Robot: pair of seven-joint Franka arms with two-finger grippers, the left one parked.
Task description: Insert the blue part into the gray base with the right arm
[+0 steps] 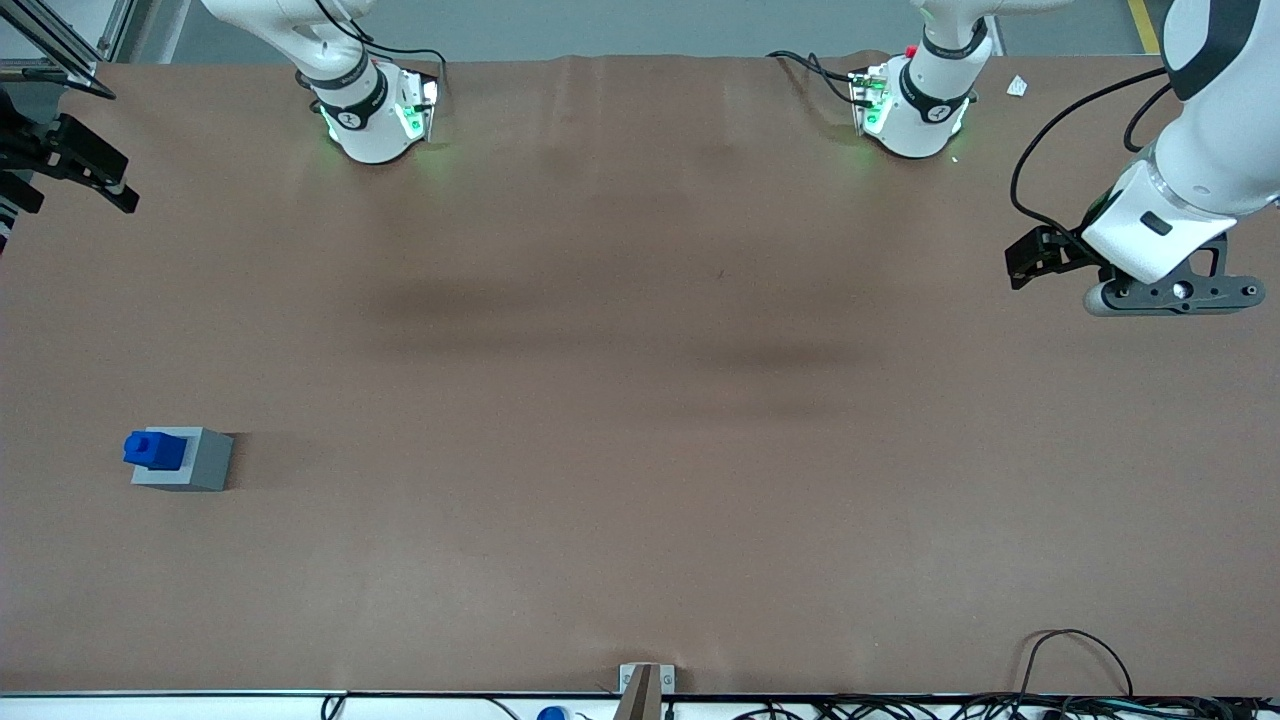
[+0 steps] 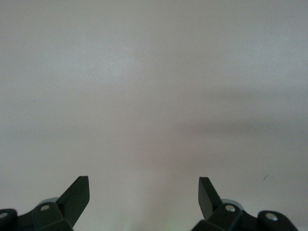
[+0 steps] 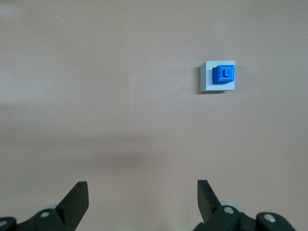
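Blue part (image 3: 223, 75) sits in gray base (image 3: 217, 77), well apart from the spread, empty fingers (image 3: 77, 198).

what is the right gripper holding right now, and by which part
Nothing. The gripper is open and empty, hanging high above the table, well clear of the blue part, which sits on the gray base.

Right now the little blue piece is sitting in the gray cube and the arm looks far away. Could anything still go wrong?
Possibly. The blue part stands proud of the gray base, so it may not be fully seated, though I cannot tell. The base rests loose on the table; a knock could shift it. The gripper is open and well clear of both, so a sloppy return pass seems the main hazard.
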